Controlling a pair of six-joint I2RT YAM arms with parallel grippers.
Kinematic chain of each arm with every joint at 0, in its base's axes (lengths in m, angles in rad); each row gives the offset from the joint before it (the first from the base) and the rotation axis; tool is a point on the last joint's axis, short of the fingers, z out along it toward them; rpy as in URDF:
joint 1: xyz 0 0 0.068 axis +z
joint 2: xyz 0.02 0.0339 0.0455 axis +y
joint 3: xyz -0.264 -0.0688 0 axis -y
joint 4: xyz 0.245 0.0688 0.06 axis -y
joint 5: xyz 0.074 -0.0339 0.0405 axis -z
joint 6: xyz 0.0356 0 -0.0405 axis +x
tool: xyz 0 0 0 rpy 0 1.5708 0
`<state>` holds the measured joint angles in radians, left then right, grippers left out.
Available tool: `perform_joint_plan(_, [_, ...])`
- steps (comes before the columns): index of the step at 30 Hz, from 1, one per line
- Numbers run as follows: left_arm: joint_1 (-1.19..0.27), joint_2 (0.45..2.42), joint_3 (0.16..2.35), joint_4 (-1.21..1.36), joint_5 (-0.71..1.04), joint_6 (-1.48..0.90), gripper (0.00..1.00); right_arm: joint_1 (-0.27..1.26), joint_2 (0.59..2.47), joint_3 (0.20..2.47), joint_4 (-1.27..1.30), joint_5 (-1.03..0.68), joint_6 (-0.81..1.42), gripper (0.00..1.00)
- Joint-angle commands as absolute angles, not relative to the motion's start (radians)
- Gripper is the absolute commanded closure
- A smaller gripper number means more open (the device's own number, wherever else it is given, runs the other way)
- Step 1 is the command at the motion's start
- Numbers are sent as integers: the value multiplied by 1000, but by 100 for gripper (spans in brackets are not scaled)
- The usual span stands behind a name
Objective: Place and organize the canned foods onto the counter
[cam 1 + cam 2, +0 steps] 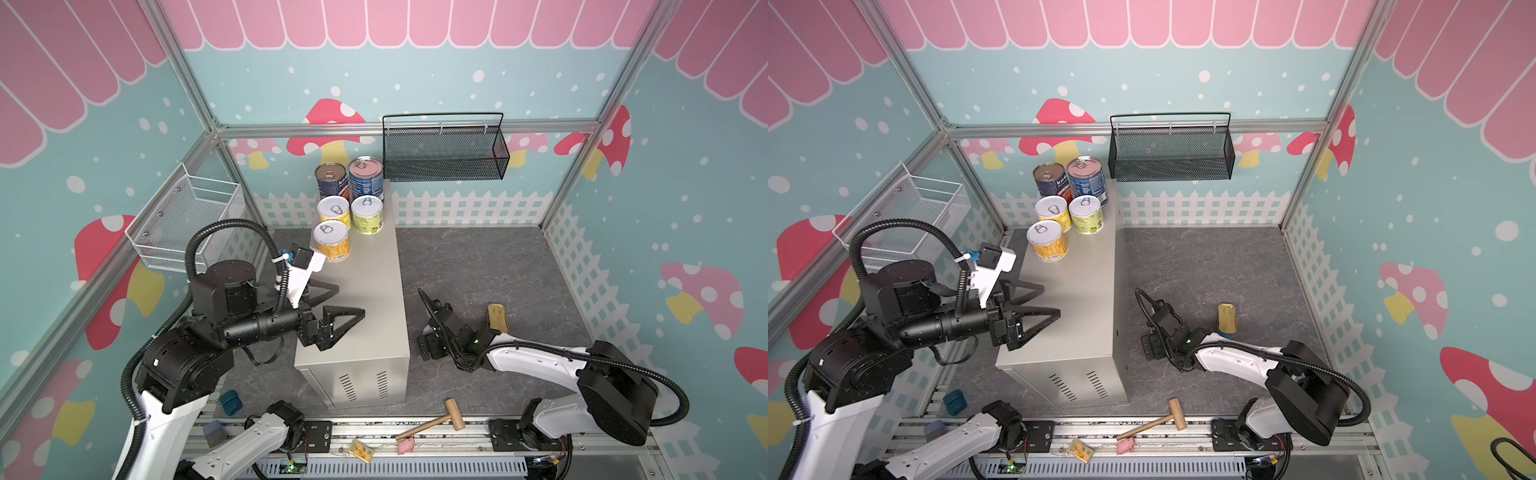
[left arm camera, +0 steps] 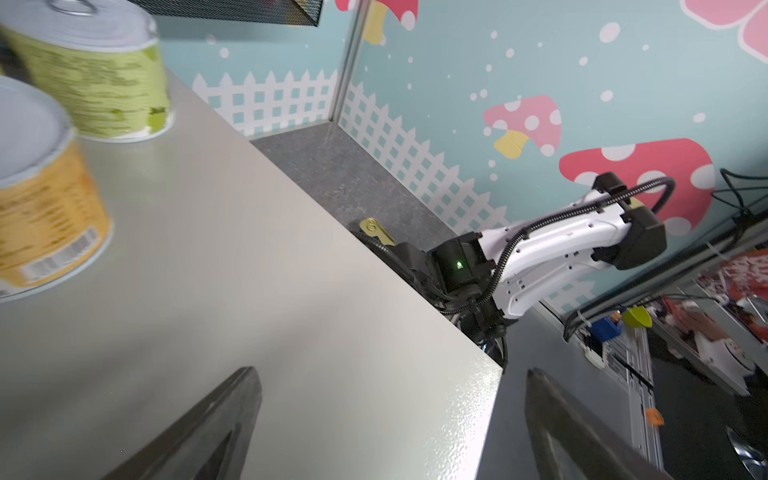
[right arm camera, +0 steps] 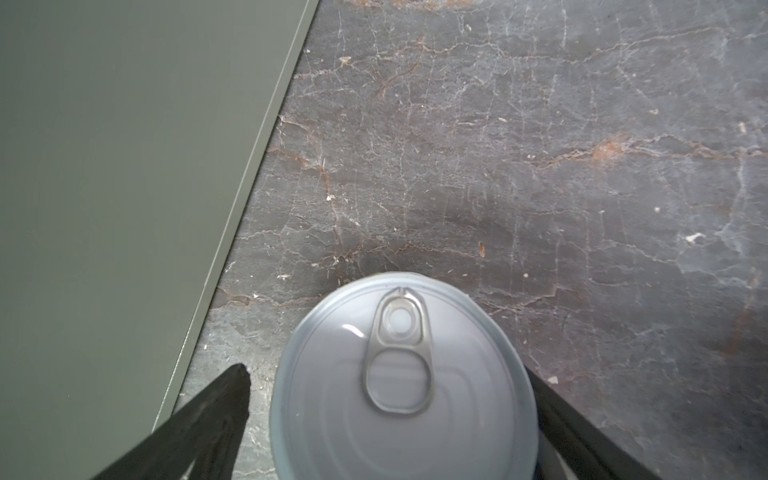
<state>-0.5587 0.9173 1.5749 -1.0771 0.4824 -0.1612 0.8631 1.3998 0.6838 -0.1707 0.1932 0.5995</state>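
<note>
The short can [image 3: 399, 415] stood upright on the floor just beside the counter [image 3: 104, 166], lid up, straddled by the right gripper [image 3: 386, 372], spread wide, not yet clamped. The left gripper [image 1: 351, 299] gaped empty over the counter, farther off.

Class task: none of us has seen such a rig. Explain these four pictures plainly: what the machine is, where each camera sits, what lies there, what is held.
It is a two-armed robot with pincer grippers. Two pictures look down from overhead; two come from cameras on the wrists. On the beige counter stand two tall blue-label cans, two short yellow-label cans and one short green-label can. The left gripper hangs open above it, empty. The right gripper, open, straddles a silver-lidded can on the grey tabletop. A gold-topped tin stands nearby.
</note>
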Motion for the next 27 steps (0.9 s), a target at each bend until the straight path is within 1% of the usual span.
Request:
perform_joint_plan(1, [-729,967,1621,-1110,219,-145,1,857,1397,692,-161,211,619,3])
perform_joint_plan(4, [-880,1039,1674,-1149,30,-121,1,857,1389,682,-162,216,621,3])
perform_joint_plan(9, [-1048,1167,1759,-1199,-157,-93,1,857,1374,662,-162,225,617,6])
perform_joint_plan(11, [-1089,1207,1785,-1216,-200,-81,1,857,1368,654,-162,227,619,7])
perform_joint_plan(16, [-1146,1284,1859,-1256,-235,-63,1,857,1348,630,-158,231,622,10])
perform_joint_plan(20, [-1157,1317,1900,-1284,-219,-60,1,857,1312,617,-157,236,604,12])
perform_joint_plan(24, [-1158,1333,1926,-1316,-215,-57,1,858,1250,609,-176,252,557,19])
perform_joint_plan(27, [-1158,1332,1944,-1338,-212,-61,1,857,1192,617,-198,254,519,21])
